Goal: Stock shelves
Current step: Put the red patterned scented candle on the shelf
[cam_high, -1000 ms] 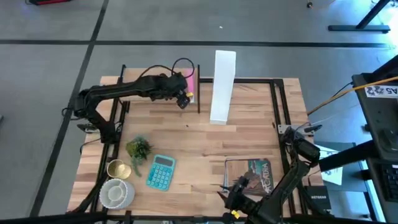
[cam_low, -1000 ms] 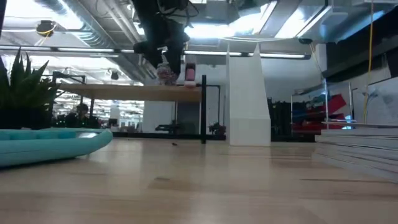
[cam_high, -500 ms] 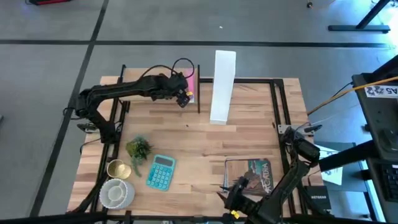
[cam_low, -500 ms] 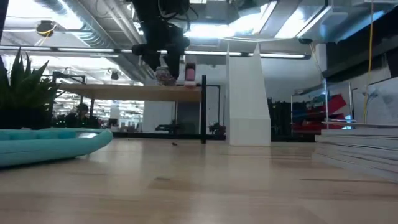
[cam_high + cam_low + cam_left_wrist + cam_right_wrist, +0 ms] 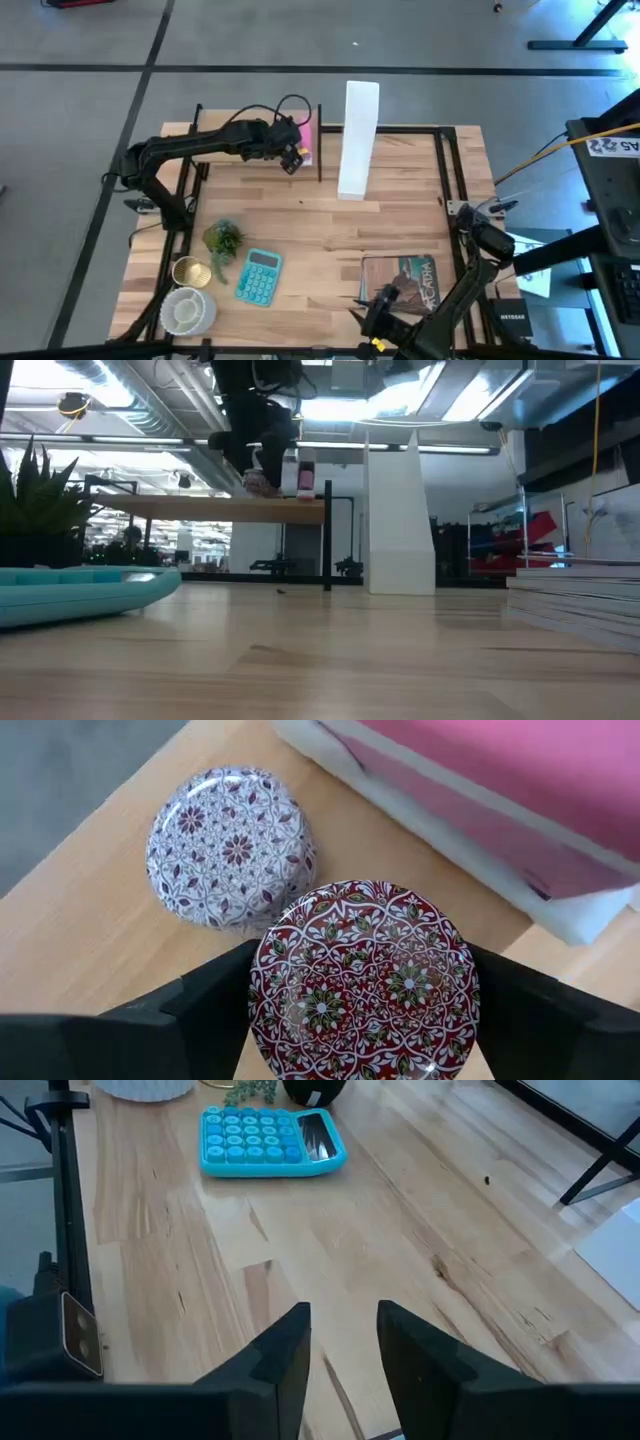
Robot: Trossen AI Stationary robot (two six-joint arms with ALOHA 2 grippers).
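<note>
While the left claw (image 5: 365, 1065) grips a red patterned tin (image 5: 365, 985) over the shelf (image 5: 90, 960), seemingly to set it beside the purple tin (image 5: 228, 847), the right claw (image 5: 342, 1345) waits narrowly parted above the worktop (image 5: 400, 1220).

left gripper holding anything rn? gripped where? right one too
The left gripper holds a red patterned round tin, fingers on its opposite sides, above the shelf beside a purple patterned tin. The right gripper is open, holding nothing.

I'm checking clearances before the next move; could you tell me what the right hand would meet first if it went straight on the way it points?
Probably nothing soon: ahead of the right hand lies bare tabletop. The teal calculator lies farther off and to one side; depth is unclear.
</note>
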